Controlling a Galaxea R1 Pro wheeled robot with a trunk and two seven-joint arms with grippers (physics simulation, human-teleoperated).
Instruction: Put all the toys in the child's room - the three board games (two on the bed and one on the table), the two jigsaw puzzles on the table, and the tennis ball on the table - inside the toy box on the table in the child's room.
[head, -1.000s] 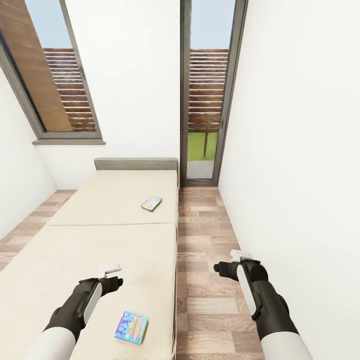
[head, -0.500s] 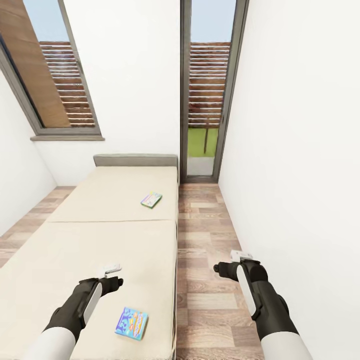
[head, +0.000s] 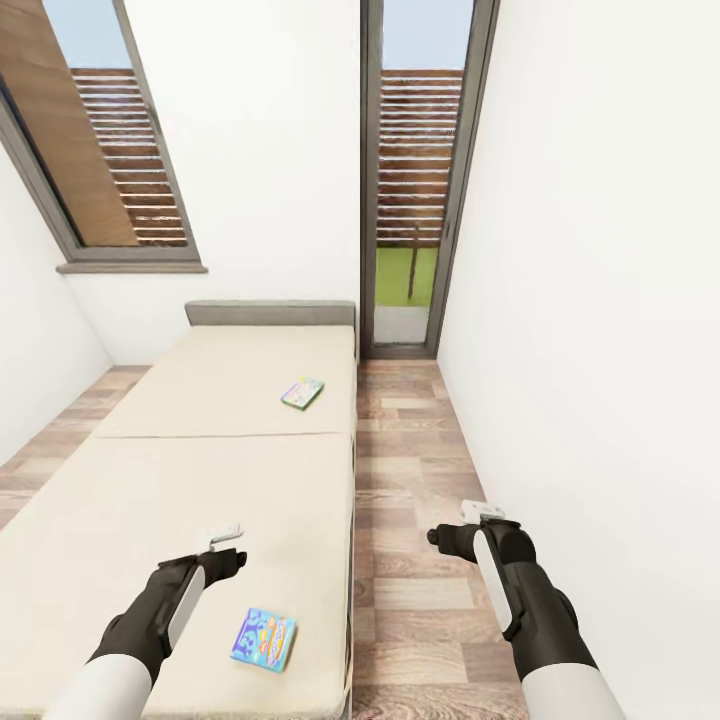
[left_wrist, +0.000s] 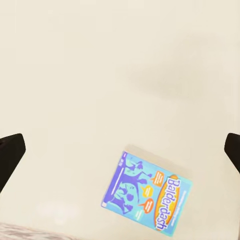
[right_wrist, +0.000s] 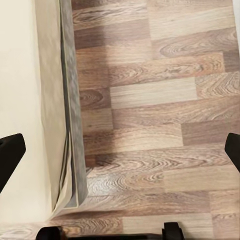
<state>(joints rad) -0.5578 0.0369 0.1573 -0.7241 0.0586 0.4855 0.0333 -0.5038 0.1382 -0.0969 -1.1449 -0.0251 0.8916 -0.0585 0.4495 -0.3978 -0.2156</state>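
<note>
Straight ahead, white walls of the child's room (head: 270, 150) with two tall dark-framed windows (head: 415, 170) giving onto slatted wooden fencing and a strip of green. Underfoot, wood-plank floor (head: 420, 470), running as a narrow aisle between the right-hand wall and the bed. Next in size, the bed (head: 200, 470), low and wide, with plain beige mattress, grey headboard (head: 270, 312) at the far end and grey frame edge seen close beside the floor in the right wrist view (right_wrist: 70, 100). Out in front, two black-and-white arms: left arm over the near end of the mattress, right arm over the floor aisle just beyond the bed's edge. Left gripper (head: 225, 537) hanging above the mattress, its dark fingers (left_wrist: 9, 155) at the far sides of the left wrist view, spread wide with nothing between them. Right gripper (head: 480, 512) above the planks, fingers (right_wrist: 10, 155) likewise far apart, holding nothing. On the mattress, two board games lying flat and well apart: the blue one (head: 264, 639) near the foot of the bed, close to the edge beside the aisle, just beside the left forearm and nearer than the left gripper, cover reading Balderdash in the left wrist view (left_wrist: 147, 192); the green-and-white one (head: 302, 392) farther up toward the headboard, also near that edge.
</note>
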